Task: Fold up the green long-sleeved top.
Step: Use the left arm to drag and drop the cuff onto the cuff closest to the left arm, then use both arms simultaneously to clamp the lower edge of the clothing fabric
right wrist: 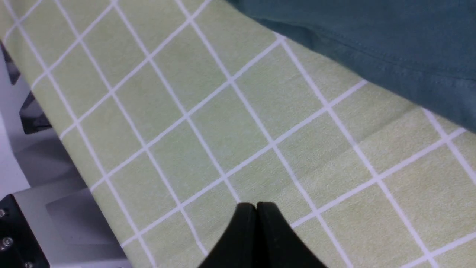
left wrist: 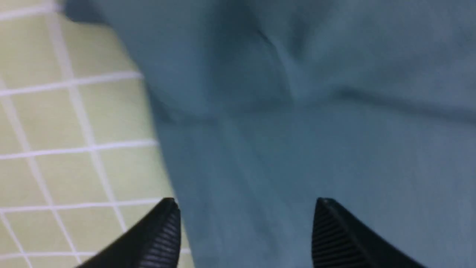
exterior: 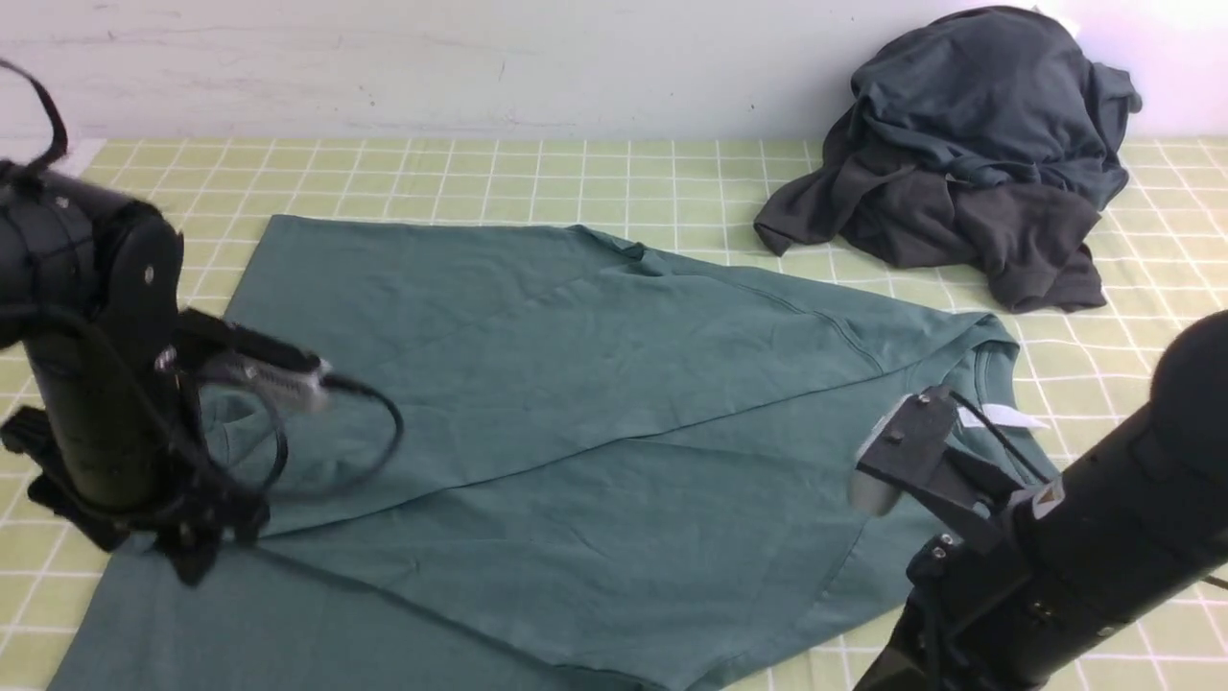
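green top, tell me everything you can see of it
The green top is a soft teal knit spread flat on the checked cloth, with one part folded diagonally over the body. Its neck, with a white label, lies toward the robot's right. The left gripper is over its left edge, jaws open; the right gripper, shut, is beside it over bare cloth.

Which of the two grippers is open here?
The left gripper: its jaws stand apart over the green top; the right gripper is shut above the tablecloth.

Front wide, forward; wrists close, downward (all share top (exterior: 614, 384)).
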